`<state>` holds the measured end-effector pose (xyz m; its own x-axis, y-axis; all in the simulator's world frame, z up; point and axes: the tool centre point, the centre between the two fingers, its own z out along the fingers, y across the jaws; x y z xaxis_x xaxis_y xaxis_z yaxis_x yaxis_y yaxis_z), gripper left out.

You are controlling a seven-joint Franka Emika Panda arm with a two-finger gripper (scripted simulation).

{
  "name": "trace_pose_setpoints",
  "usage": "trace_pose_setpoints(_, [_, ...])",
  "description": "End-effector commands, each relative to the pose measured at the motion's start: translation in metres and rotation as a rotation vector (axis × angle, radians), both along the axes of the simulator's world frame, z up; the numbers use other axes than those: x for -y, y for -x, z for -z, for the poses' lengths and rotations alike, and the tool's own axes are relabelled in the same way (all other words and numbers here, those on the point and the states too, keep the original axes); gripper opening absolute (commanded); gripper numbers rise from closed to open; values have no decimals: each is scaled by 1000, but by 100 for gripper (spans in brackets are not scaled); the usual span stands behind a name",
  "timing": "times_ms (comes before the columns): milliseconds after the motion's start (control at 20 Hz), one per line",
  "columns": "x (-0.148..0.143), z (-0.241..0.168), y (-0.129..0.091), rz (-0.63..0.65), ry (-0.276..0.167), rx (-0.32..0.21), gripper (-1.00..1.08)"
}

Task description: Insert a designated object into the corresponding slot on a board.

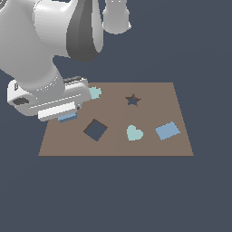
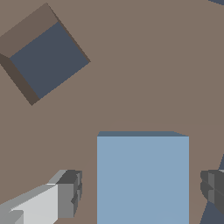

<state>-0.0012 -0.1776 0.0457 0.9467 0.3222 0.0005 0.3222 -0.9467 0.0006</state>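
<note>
The designated object, a light-blue square block [image 2: 142, 179], rests on the brown board [image 2: 144, 65], and only its edge [image 1: 68, 118] peeks out under the hand in the exterior view. My gripper [image 2: 142, 192] straddles the block and is open, with a gap between each fingertip [image 2: 70, 194] and the block's sides. In the exterior view the gripper [image 1: 64, 113] sits over the board [image 1: 113, 147] near its edge on the exterior view's left. The slot [image 1: 95, 130], a dark navy diamond-turned square hole [image 2: 50, 61], lies empty a short way from the block.
Also on the board are a small dark star-shaped hole [image 1: 132, 100], a pale teal heart [image 1: 134, 133] and a flat blue tile [image 1: 167, 131]. A pale teal piece [image 1: 95, 93] shows partly behind my hand. The arm's bulky links fill the exterior view's upper left.
</note>
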Motion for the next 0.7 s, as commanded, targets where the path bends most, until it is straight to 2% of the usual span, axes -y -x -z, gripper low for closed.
trace_pose_setpoints(0, [0,8,0,-1,0,-1,100])
trace_pose_setpoints(250, [0,16,0,-2,0,-1,100])
trace_pose_setpoints(300, [0,16,0,-2,0,-1,-100])
trace_pose_setpoints(650, [0,16,0,-2,0,-1,-100])
